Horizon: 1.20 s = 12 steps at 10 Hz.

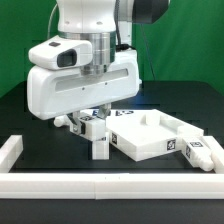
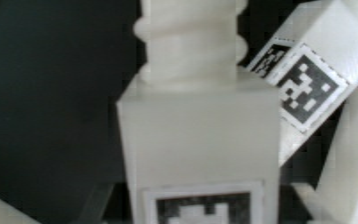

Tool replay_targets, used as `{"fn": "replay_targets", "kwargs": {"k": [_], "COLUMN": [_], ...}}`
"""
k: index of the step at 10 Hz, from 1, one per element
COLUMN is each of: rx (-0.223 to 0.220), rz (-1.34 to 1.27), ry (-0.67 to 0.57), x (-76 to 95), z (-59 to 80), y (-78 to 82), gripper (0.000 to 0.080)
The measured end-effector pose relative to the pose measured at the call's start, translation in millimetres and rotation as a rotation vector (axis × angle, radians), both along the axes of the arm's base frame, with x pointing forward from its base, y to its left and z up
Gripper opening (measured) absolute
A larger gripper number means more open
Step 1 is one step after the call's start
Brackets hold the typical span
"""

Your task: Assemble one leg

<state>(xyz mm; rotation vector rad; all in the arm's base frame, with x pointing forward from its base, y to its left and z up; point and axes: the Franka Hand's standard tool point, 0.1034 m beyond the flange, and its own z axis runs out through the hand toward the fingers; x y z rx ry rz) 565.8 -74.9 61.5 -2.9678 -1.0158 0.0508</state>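
Observation:
My gripper (image 1: 98, 126) is shut on a leg (image 1: 100, 143), a small white block. It holds the leg level, low over the black table, just off the left front corner of the large white square tray-like part (image 1: 150, 135). In the wrist view the leg (image 2: 194, 130) fills the middle between my fingers (image 2: 327, 195). Its ribbed peg (image 2: 190, 40) points away from the camera and its tag (image 2: 202, 205) is near my gripper (image 2: 197, 205). I cannot tell whether the leg touches the table.
Another leg (image 1: 205, 152) lies to the exterior view's right of the tray-like part, and the held leg's peg shows to the left behind my gripper. White rails run along the front (image 1: 110, 187) and left (image 1: 10, 150). A tagged white face (image 2: 309, 80) sits close beside the held leg.

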Motion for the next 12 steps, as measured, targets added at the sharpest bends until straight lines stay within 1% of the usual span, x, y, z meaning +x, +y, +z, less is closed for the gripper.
{"fn": "replay_targets", "kwargs": {"k": [1, 2, 3, 4, 5, 6, 7, 8, 10, 12], "rx": [0.000, -0.003, -0.007, -0.003, -0.004, -0.008, -0.011, -0.011, -0.009, -0.009], "rz": [-0.008, -0.025, -0.048, -0.085, -0.129, -0.150, -0.160, -0.157, -0.149, -0.147], "ry": [0.000, -0.011, -0.031, -0.017, 0.001, 0.020, 0.034, 0.039, 0.049, 0.050], "x": [-1.1, -5.5, -13.0, -25.5, -37.4, -45.7, -53.7, -59.0, -63.6, -63.3], "z": [-0.6, -3.5, -8.6, -16.1, -24.3, -31.1, -40.5, -45.8, -51.5, -51.6], "y": [-1.6, -11.4, -24.6, -36.5, -59.3, -71.2, -74.8, -73.5, -78.3, -77.1], "gripper": [0.0282, 0.0282, 0.0282, 0.0282, 0.0282, 0.0282, 0.0282, 0.0282, 0.0282, 0.0283]}}
